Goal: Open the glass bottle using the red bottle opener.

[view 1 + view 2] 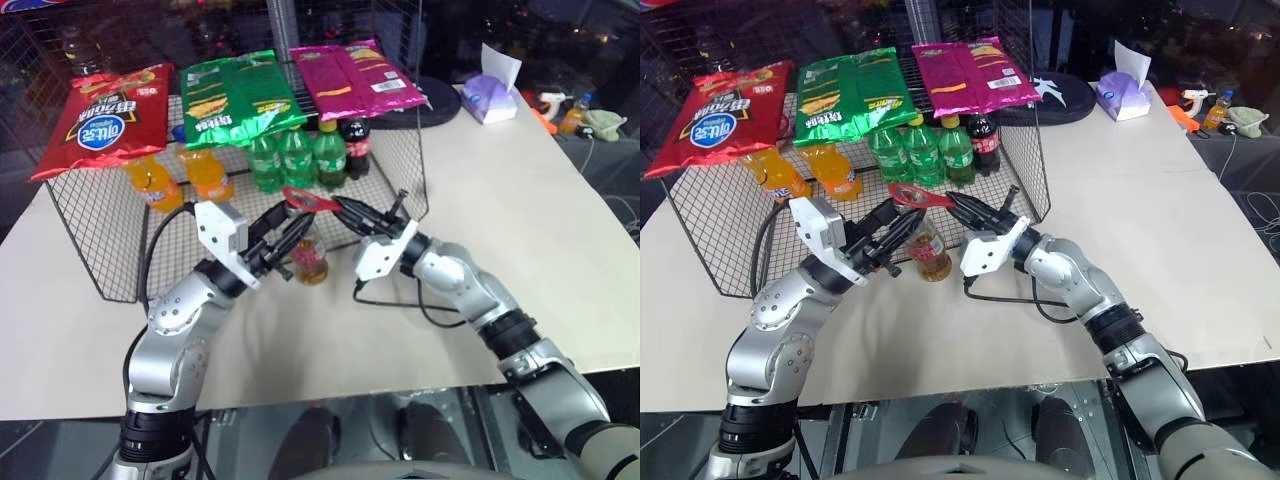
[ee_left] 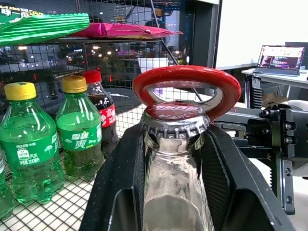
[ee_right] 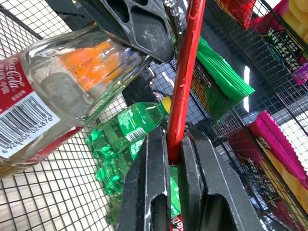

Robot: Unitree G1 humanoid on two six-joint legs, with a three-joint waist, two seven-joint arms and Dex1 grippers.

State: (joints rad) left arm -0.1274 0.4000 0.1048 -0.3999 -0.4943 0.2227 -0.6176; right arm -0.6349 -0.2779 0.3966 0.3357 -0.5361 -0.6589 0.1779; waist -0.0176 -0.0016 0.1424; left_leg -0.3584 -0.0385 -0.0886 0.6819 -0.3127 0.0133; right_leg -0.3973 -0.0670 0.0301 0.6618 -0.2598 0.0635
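Opener ring seated over the cap, ready for us to lever.

Our left gripper [image 1: 283, 237] clamps the neck of the glass bottle [image 1: 310, 260] between partly closed fingers, holding it upright on the table; our right gripper [image 3: 173, 154] is pinched fully shut on the narrow handle of the red bottle opener [image 1: 312, 201], whose ring head lies over the crown cap [image 2: 175, 115] just beyond the left fingertips. To do this well, we judge the ring's edge should hook under the cap's crimped rim, then the handle should pivot while the left grip stays firm so the bottle cannot tip. The bottle is small, clear glass, amber liquid low inside, red-and-white label, cap still on.
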